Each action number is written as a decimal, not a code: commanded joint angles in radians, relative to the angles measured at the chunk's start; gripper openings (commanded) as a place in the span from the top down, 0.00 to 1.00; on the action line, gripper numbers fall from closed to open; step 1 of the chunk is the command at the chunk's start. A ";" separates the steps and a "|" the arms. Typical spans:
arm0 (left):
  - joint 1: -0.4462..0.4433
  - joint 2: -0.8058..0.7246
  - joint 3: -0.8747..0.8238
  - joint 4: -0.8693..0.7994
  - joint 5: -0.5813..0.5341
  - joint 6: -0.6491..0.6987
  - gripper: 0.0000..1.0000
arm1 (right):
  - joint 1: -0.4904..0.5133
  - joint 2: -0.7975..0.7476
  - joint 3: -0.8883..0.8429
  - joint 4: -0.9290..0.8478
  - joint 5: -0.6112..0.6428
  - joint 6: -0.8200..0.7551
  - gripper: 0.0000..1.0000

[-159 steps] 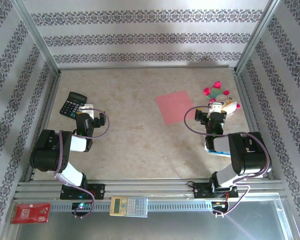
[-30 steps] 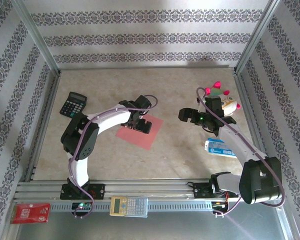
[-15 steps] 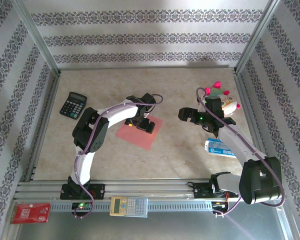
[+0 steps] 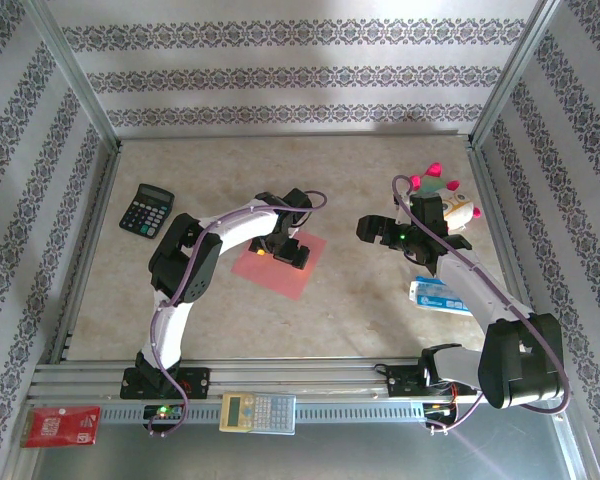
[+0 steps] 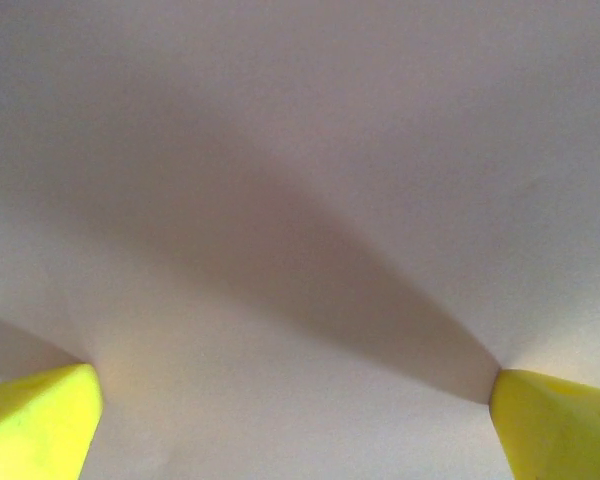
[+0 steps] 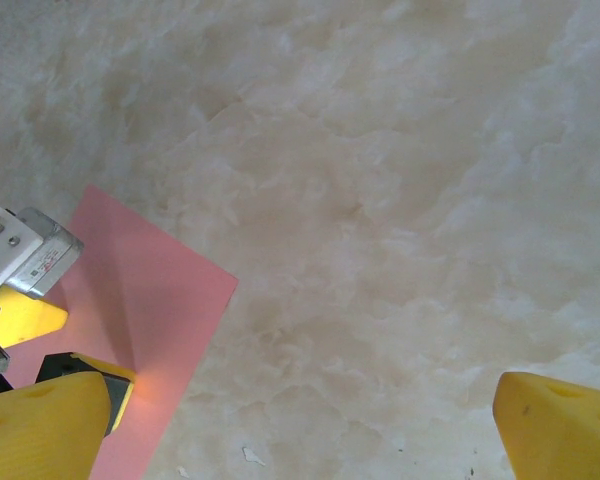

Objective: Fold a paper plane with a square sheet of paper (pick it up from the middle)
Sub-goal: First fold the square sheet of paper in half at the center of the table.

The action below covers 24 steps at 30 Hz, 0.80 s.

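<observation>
- The square sheet of paper (image 4: 272, 268) lies flat and unfolded on the table (image 4: 330, 170), just left of the surface's middle, turned so its corners point toward the table edges. No crease shows in it.
- In the right wrist view the sheet (image 6: 155, 320) is a plain pink patch at the lower left, one corner pointing toward the bare surface.
- The left gripper (image 4: 286, 249) stands over the sheet's middle, the arm reaching across from the near-left base.
- In the left wrist view the paper (image 5: 300, 150) fills the field. The left gripper (image 5: 300, 430) has its yellow fingers (image 5: 40, 420) spread wide, one at each lower corner. The tips are down at the paper, with a dark band running from the right one to the upper left. Whether they press on it or stop just above cannot be told. Nothing is pinched.
- The right gripper (image 4: 374, 230) hangs over bare table, right of the sheet and apart from it, toward the right edge.
- Seen from its own wrist, the right gripper (image 6: 300, 430) has both yellow tips spread wide and holds nothing.
- A pink-and-white plush toy (image 4: 442, 198) lies near the right edge, behind the right arm.
- A blue-and-white box (image 4: 442, 296) lies nearer, also near the right edge.
- A black calculator (image 4: 145, 208) lies near the left edge.
- A grey calculator (image 4: 258, 411) and a red card (image 4: 60, 426) rest on the metal rail at the near edge.
</observation>
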 commanded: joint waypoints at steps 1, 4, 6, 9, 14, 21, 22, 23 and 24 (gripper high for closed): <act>-0.001 0.033 -0.032 -0.022 0.007 0.004 0.00 | -0.011 -0.003 -0.016 0.021 -0.005 0.009 0.02; -0.001 0.033 -0.045 -0.021 0.010 0.006 0.00 | -0.010 0.004 -0.014 0.022 -0.008 0.011 0.02; -0.001 0.034 -0.054 -0.018 0.013 0.008 0.00 | -0.010 0.005 -0.013 0.023 -0.008 0.011 0.02; -0.001 0.035 -0.062 -0.017 0.010 0.007 0.01 | -0.010 0.006 -0.013 0.024 -0.007 0.012 0.02; -0.001 0.040 -0.068 -0.012 0.013 0.010 0.02 | -0.010 0.011 -0.012 0.025 -0.008 0.014 0.02; -0.002 0.037 -0.069 -0.010 0.016 0.012 0.04 | -0.011 0.017 -0.012 0.026 -0.008 0.014 0.02; -0.002 0.036 -0.068 -0.009 0.017 0.011 0.04 | -0.011 0.017 -0.011 0.026 -0.008 0.015 0.02; -0.002 0.036 -0.069 -0.008 0.020 0.012 0.04 | -0.011 0.019 -0.010 0.027 -0.008 0.015 0.02; -0.001 0.035 -0.069 -0.008 0.020 0.010 0.04 | -0.011 0.020 -0.010 0.026 -0.010 0.015 0.02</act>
